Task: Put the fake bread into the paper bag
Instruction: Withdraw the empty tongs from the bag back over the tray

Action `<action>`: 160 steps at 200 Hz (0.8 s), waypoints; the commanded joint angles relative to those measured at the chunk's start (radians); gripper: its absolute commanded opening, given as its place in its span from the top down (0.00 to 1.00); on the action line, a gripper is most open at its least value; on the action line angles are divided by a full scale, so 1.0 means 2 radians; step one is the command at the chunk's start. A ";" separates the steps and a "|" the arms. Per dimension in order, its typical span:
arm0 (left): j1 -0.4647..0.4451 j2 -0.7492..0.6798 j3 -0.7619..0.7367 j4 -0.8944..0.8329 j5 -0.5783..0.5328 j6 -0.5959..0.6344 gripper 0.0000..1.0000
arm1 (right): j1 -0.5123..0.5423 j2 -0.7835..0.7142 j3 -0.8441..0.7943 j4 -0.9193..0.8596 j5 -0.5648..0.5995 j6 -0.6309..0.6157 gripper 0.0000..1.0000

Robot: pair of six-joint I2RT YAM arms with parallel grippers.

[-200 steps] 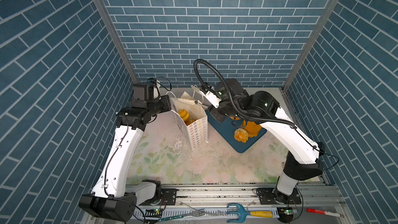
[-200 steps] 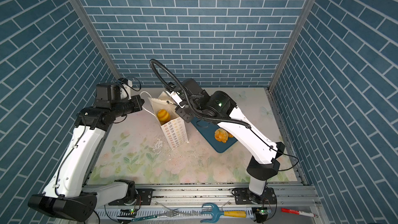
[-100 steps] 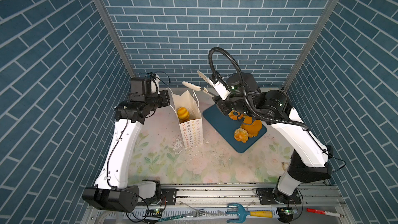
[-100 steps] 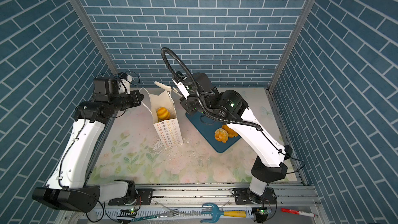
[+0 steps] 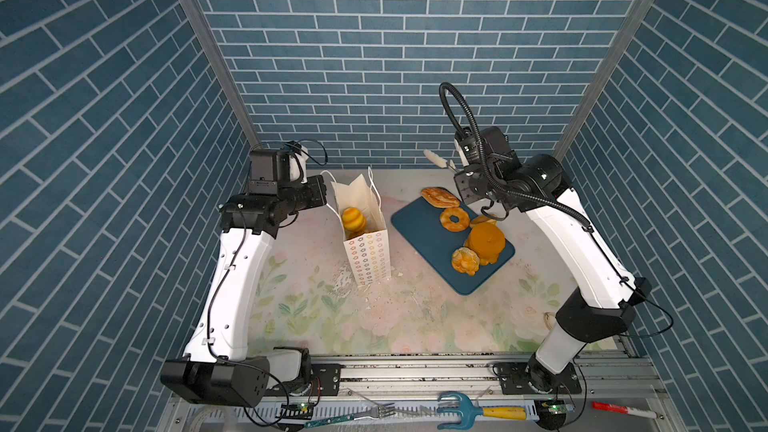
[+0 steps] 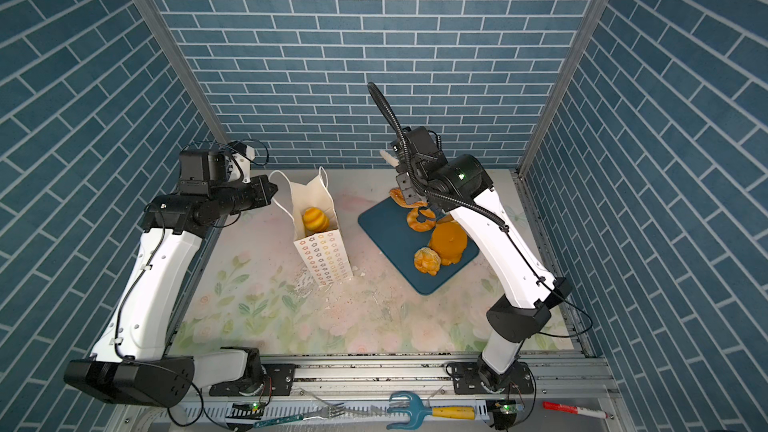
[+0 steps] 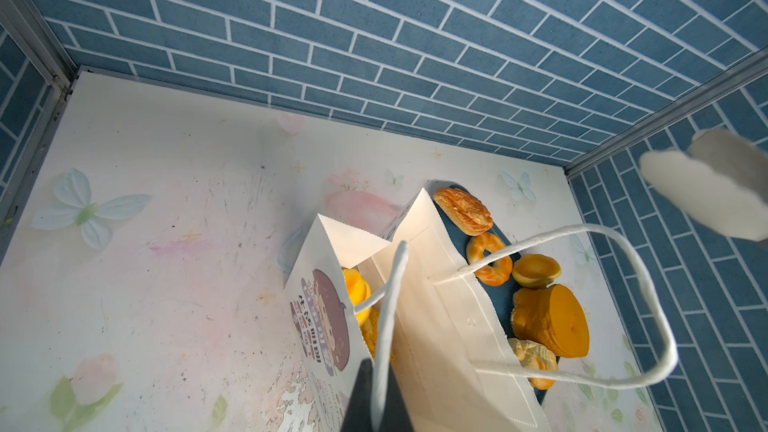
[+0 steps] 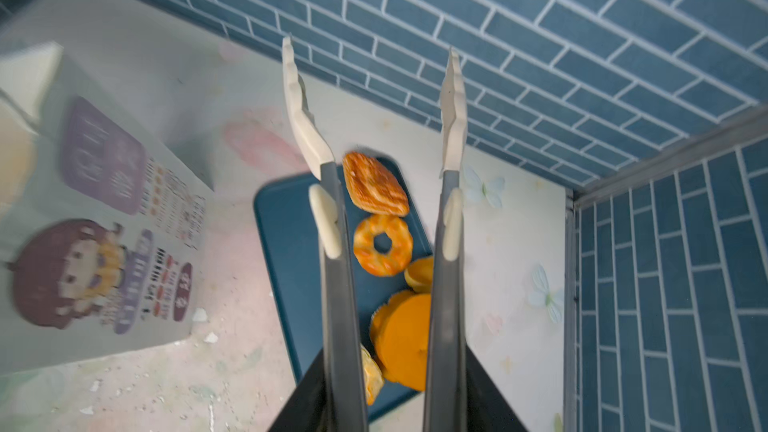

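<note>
In both top views, a tall white paper bag (image 5: 368, 251) is seen standing upright on the flowered tabletop (image 5: 374, 326), its mouth open. A striped yellow loaf (image 5: 353, 218) is seen inside it, so part of the task is judged done. Just beside the bag, a dark blue tray (image 5: 419, 234) is laid on the tabletop. Five more pieces are counted on it: a flat pastry (image 5: 440, 197), a ring doughnut (image 5: 455, 219), a small tart (image 5: 484, 221), a thick round cake (image 5: 486, 241) and a knotted bun (image 5: 465, 260). These are left to be moved. A pair of tongs (image 6: 388, 156) is carried by the right arm (image 6: 498, 243), raised over the tray's far end, with nothing in it.

In the left wrist view, the left fingers (image 7: 361, 401) are shown pressed together on one cord handle (image 7: 384, 326) of the bag, apparently so that the mouth is kept open. The loaf is seen in the bag, with a second orange piece (image 7: 369, 332) partly hidden below it.

In the right wrist view, the right fingers (image 8: 303, 413) are shown clamped on the grey arms of the tongs. The white tips are held apart and empty, above the pastry and the doughnut. The task is judged to be less than half done.
</note>
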 commanded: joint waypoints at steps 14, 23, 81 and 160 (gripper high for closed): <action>0.003 -0.010 0.004 -0.010 0.006 0.009 0.95 | -0.036 -0.003 -0.068 -0.049 -0.015 0.013 0.55; 0.003 -0.010 0.002 -0.011 0.007 0.009 0.95 | -0.040 -0.004 -0.093 -0.034 -0.015 0.000 0.55; 0.003 -0.013 -0.007 -0.014 -0.001 0.011 0.95 | -0.055 0.049 -0.138 0.078 -0.002 -0.145 0.53; 0.003 -0.010 -0.010 -0.016 -0.019 0.009 0.95 | -0.067 0.136 -0.102 0.130 0.042 -0.248 0.52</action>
